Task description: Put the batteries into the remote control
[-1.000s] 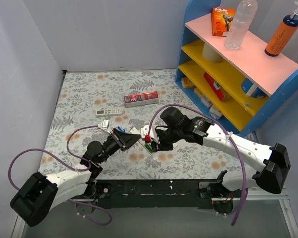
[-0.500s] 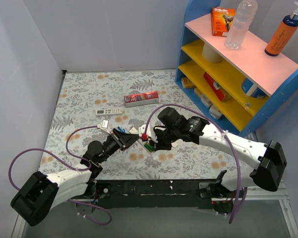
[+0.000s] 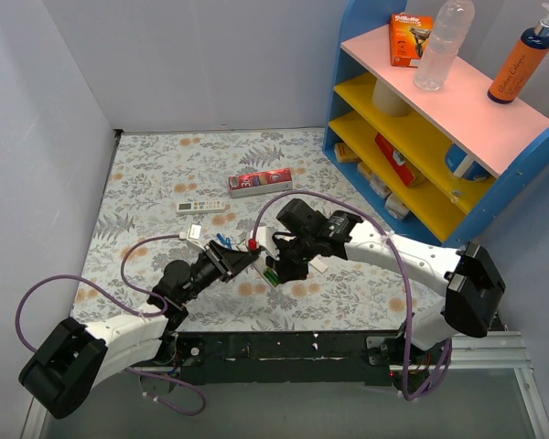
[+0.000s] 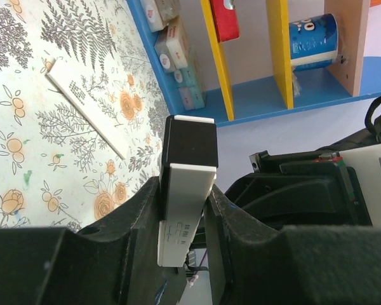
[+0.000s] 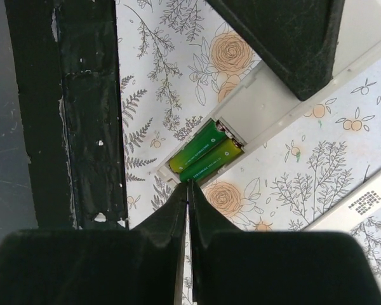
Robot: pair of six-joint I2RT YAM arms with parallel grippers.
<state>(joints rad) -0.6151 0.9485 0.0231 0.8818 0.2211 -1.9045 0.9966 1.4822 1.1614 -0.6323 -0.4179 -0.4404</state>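
My left gripper (image 4: 184, 194) is shut on the remote control (image 4: 185, 190), a slim white bar held off the table, and its fingers (image 4: 146, 210) pinch the bar's two sides. In the right wrist view the remote control (image 5: 273, 101) shows its open compartment, with two green batteries (image 5: 206, 152) lying side by side inside. My right gripper (image 5: 188, 184) is shut and holds nothing, its tips right at the near edge of the batteries. From above, the two grippers meet at mid-table: the left gripper (image 3: 231, 260), the right gripper (image 3: 279, 265), and the green batteries (image 3: 272, 273) between them.
A flat white strip with a dotted patch (image 5: 359, 200) lies on the floral cloth beside the remote. A red carton (image 3: 261, 182) and a small white device (image 3: 201, 207) lie farther back. A blue shelf unit (image 3: 439, 128) with bottles and boxes stands at the right. The black base rail (image 3: 284, 347) runs along the near edge.
My right gripper has moved down towards the remote's open end and closed its jaws. The left gripper has kept its hold on the remote without moving.
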